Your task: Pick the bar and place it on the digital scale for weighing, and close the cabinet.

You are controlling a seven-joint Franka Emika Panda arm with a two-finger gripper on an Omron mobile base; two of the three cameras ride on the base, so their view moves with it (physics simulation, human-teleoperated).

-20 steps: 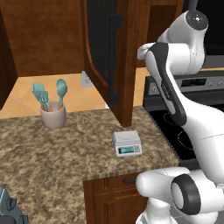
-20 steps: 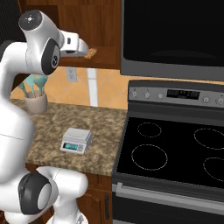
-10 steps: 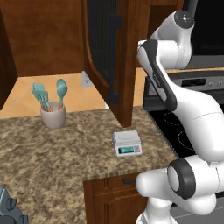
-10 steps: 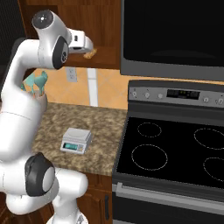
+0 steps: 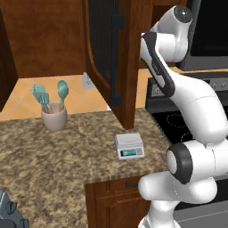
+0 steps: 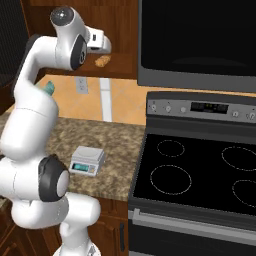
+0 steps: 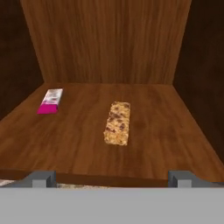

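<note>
The bar (image 7: 117, 123), tan and speckled, lies flat on the cabinet's wooden shelf (image 7: 162, 135); it also shows in the right base view as the bar (image 6: 103, 61), just below the hand. My gripper (image 7: 113, 179) is open, its two tips wide apart at the shelf's front edge, short of the bar and holding nothing. The digital scale (image 5: 129, 146) sits bare on the granite counter near its front edge, also seen as the scale (image 6: 87, 161). The cabinet door (image 5: 101, 49) with its dark ribbed panel and long handle (image 5: 117, 60) stands swung open over the counter.
A pink and white packet (image 7: 51, 101) lies on the shelf left of the bar. A utensil crock (image 5: 54, 117) with teal tools stands at the counter's back left. A black stove (image 6: 200, 172) and a dark microwave (image 6: 200, 40) are to the right.
The arm has lifted and swung its hand toward the cabinet shelf and the bar. The jaws stay wide apart. Scale and door have not moved.
</note>
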